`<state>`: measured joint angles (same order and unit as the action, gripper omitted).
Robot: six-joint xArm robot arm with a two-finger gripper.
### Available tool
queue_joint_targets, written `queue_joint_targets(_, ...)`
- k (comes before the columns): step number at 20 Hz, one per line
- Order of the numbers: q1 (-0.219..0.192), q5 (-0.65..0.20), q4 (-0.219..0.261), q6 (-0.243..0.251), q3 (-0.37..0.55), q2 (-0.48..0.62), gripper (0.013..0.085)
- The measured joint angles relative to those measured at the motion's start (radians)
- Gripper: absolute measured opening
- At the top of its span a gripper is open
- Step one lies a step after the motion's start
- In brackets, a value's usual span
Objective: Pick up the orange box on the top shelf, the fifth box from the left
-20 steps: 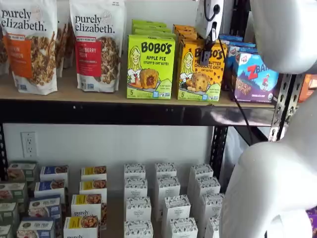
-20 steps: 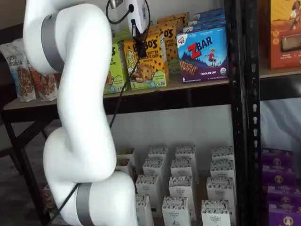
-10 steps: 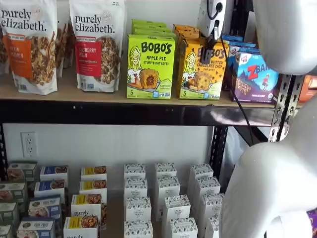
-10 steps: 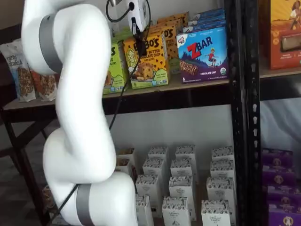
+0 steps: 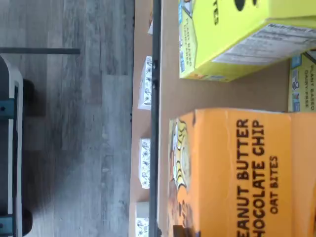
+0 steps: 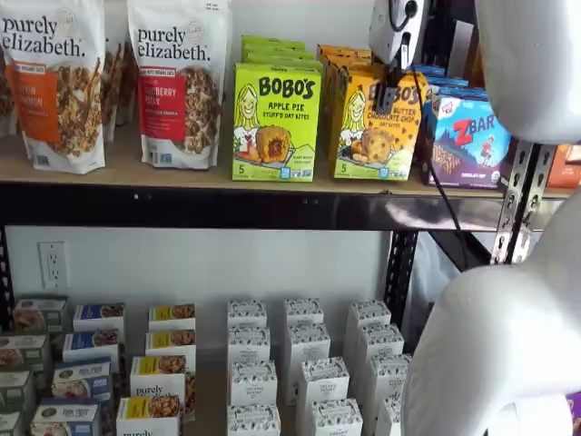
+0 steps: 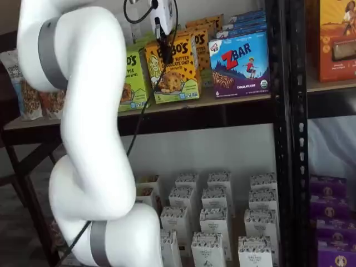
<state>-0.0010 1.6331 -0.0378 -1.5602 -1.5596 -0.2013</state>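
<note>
The orange box (image 6: 372,136) stands on the top shelf (image 6: 136,168) between a lime-green BOBO'S box (image 6: 275,123) and a blue ZBar box (image 6: 467,141); it shows in both shelf views (image 7: 172,78). My gripper (image 6: 397,77) hangs at the box's upper edge, white body above and black fingers closed on the box top, also in a shelf view (image 7: 165,44). The wrist view shows the box's orange top face (image 5: 237,173) close up, with the lime-green box (image 5: 232,34) beside it. The fingertips just show at the bottom edge of the wrist view.
More orange and green boxes stand behind the front row. Granola bags (image 6: 54,82) fill the shelf's left part. Small white boxes (image 6: 309,363) sit on the lower level. My white arm (image 7: 89,139) stands before the shelves. A black upright (image 7: 283,139) rises right of the ZBar box (image 7: 242,64).
The gripper and the orange box have shifted together a little right and up; the box now leans slightly more and sits slightly higher than a second ago.
</note>
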Motion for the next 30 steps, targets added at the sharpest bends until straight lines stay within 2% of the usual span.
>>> queue_joint_targets(11, -0.042, 0.062, -0.030, -0.033, 0.056, -0.119, 0.0370)
queue_joint_targets(15, -0.065, 0.148, -0.070, -0.040, 0.041, -0.150, 0.0370)
queue_joint_targets(22, -0.094, 0.244, -0.101, -0.051, 0.053, -0.248, 0.0370)
queue_joint_targets(26, -0.128, 0.288, -0.121, -0.071, 0.074, -0.305, 0.0370)
queue_joint_targets(30, -0.166, 0.369, -0.131, -0.100, 0.084, -0.342, 0.0370)
